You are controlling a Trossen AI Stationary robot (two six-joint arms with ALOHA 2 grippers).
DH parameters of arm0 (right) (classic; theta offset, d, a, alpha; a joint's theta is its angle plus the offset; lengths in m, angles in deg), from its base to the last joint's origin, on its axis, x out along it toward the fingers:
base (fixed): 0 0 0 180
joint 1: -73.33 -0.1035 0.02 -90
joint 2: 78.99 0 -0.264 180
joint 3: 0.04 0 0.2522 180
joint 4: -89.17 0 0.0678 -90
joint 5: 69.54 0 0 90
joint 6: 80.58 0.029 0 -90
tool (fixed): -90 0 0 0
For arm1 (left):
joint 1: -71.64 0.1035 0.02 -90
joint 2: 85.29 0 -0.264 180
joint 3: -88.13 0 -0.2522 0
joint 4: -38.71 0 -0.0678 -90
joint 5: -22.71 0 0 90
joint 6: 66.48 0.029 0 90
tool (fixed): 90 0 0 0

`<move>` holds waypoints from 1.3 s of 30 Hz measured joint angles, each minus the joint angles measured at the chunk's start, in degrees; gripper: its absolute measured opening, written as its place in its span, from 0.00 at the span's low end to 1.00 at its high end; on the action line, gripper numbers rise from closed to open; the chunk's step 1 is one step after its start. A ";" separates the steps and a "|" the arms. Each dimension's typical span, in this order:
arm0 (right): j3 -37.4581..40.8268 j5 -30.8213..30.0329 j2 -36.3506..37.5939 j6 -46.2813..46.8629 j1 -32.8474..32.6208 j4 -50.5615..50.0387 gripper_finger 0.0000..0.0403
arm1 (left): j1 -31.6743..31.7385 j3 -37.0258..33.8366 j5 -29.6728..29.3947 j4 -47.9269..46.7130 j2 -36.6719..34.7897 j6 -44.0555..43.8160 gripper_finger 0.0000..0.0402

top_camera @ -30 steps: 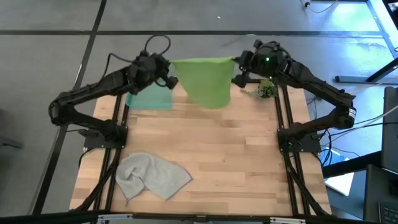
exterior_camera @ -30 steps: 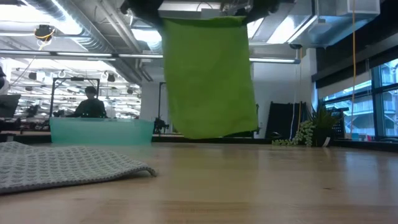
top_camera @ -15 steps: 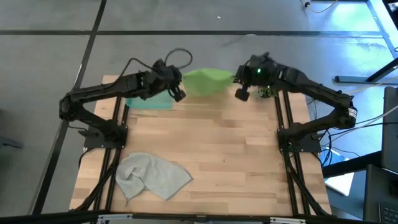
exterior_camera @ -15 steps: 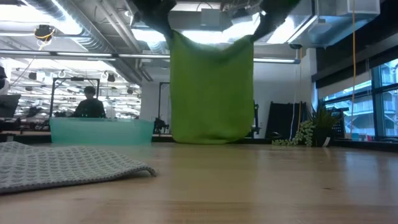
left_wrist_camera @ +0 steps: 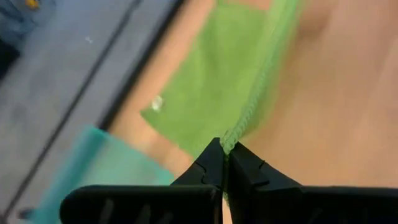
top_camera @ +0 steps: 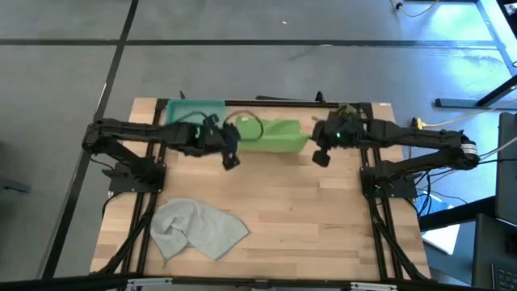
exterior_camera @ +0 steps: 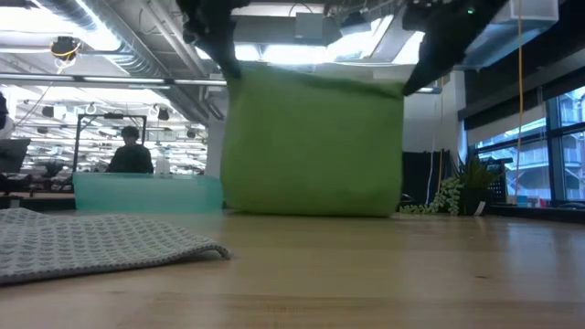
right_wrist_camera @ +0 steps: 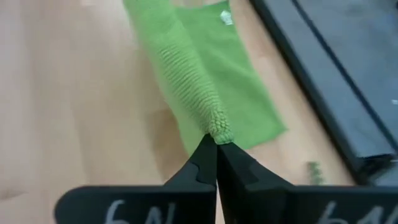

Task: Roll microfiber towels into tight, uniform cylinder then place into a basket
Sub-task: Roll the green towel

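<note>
The lime green microfiber towel point(top_camera: 271, 136) hangs between my two grippers over the far middle of the table. In the low view the green towel point(exterior_camera: 311, 142) drops like a curtain and its lower edge rests on the wood. My left gripper point(top_camera: 229, 158) is shut on its left top corner, and my right gripper point(top_camera: 321, 155) on its right top corner. The pale grey towel point(top_camera: 198, 229) lies crumpled at the near left. The teal basket point(top_camera: 194, 113) stands at the far left. My left gripper pinches the green towel's left top corner point(left_wrist_camera: 231, 140) between its two shut fingers, slanting down from the table's left. The top edge runs taut toward the other gripper; the towel's far part lies on the table. My right gripper pinches the right top corner point(right_wrist_camera: 219, 129), bunched at the fingertips, between its two shut fingers, slanting down from the table's right. The cloth hangs below the fingers and its far part lies flat on the wood.
A small leafy sprig point(top_camera: 349, 109) lies at the far right, close behind my right arm. Bare wood point(top_camera: 299, 210) stretches across the middle and near right of the table. In the low view a person shows in the room beyond the table.
Both grippers have sunk and come toward the table's near edge, staying shut on the green towel's top corners. The towel, which hung clear of the table a second ago, has come down; its lower edge now lies on the wood and the top edge is drawn wider.
</note>
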State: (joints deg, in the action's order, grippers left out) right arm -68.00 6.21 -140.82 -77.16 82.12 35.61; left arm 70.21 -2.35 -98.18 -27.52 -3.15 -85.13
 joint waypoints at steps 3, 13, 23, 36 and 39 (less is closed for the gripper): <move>3.54 0.40 0.68 4.18 -3.55 0.33 0.00 | -3.11 -1.72 2.18 0.60 1.94 -3.89 0.00; 15.16 4.89 -1.49 12.78 -13.73 11.96 0.00 | -11.83 -3.46 3.73 0.90 11.18 -14.38 0.00; 19.60 7.28 -4.58 18.29 -22.74 21.09 0.00 | -17.19 -3.48 9.56 3.39 20.08 -22.89 0.00; 18.83 0.76 -7.95 15.34 -18.57 21.51 0.00 | -13.89 -3.48 2.63 1.17 20.51 -24.45 0.00; 18.80 0.41 -7.95 13.10 -14.26 21.51 0.00 | -10.91 -3.48 1.53 0.99 20.51 -22.73 0.00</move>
State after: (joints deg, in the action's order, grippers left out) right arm -49.20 6.61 -148.77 -64.06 67.85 57.13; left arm 59.29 -5.84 -96.66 -26.53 17.36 -107.86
